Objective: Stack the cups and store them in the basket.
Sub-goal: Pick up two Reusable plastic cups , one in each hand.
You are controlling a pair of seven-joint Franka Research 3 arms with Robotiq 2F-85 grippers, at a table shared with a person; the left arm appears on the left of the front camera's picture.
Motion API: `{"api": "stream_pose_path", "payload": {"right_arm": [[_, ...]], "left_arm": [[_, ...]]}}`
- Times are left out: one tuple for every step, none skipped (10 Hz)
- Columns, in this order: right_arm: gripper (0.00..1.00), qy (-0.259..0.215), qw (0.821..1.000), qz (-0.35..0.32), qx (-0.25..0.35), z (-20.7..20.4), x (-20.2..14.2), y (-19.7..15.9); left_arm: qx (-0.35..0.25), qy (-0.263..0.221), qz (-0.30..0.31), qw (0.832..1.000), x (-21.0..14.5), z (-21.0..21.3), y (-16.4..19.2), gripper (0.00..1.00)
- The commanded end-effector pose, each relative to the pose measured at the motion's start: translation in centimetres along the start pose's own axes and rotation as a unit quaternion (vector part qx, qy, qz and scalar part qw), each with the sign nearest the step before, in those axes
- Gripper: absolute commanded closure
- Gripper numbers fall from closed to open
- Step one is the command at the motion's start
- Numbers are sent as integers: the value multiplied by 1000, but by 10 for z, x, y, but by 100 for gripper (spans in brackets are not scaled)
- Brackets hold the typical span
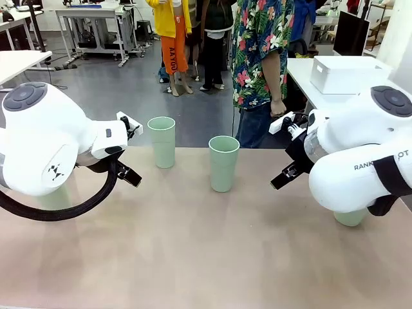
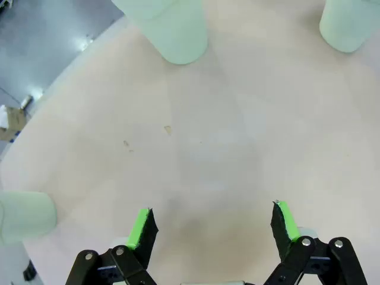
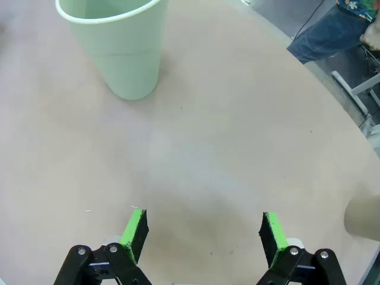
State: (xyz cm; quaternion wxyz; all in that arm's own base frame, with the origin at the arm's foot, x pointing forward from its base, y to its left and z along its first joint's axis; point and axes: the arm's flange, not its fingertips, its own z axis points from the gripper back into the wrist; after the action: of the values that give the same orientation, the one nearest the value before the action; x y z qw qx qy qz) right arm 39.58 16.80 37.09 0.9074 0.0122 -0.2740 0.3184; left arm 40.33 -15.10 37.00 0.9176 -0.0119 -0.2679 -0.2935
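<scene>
Two pale mint cups stand upright at the far middle of the table, one at the left (image 1: 161,141) and one nearer the centre (image 1: 223,163). A third mint cup (image 1: 351,217) peeks out under my right arm. My left gripper (image 1: 127,174) hangs open above bare tabletop. In its wrist view (image 2: 214,222) there are cups ahead (image 2: 175,29), at the top right (image 2: 350,24) and at the left edge (image 2: 24,214). My right gripper (image 1: 283,177) (image 3: 205,228) is open too, with a mint cup (image 3: 116,47) ahead and another at the right edge. The basket is out of view.
A person in a floral shirt (image 1: 261,58) stands at the far edge, one hand (image 1: 278,108) hanging down. A white box (image 1: 344,74) sits on a separate white table at the back right. The near half of the beige tabletop (image 1: 206,257) is bare.
</scene>
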Motion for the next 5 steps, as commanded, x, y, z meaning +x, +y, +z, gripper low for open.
{"api": "stream_pose_path", "payload": {"right_arm": [[0, 0, 1000, 0, 0, 0, 0, 0], [0, 0, 1000, 0, 0, 0, 0, 0], [0, 0, 1000, 0, 0, 0, 0, 0], [0, 0, 1000, 0, 0, 0, 0, 0], [0, 0, 1000, 0, 0, 0, 0, 0]], "left_arm": [[0, 0, 0, 1000, 0, 0, 0, 0], [0, 0, 0, 1000, 0, 0, 0, 0], [0, 0, 0, 1000, 0, 0, 0, 0], [0, 0, 0, 1000, 0, 0, 0, 0], [0, 0, 0, 1000, 0, 0, 0, 0]]}}
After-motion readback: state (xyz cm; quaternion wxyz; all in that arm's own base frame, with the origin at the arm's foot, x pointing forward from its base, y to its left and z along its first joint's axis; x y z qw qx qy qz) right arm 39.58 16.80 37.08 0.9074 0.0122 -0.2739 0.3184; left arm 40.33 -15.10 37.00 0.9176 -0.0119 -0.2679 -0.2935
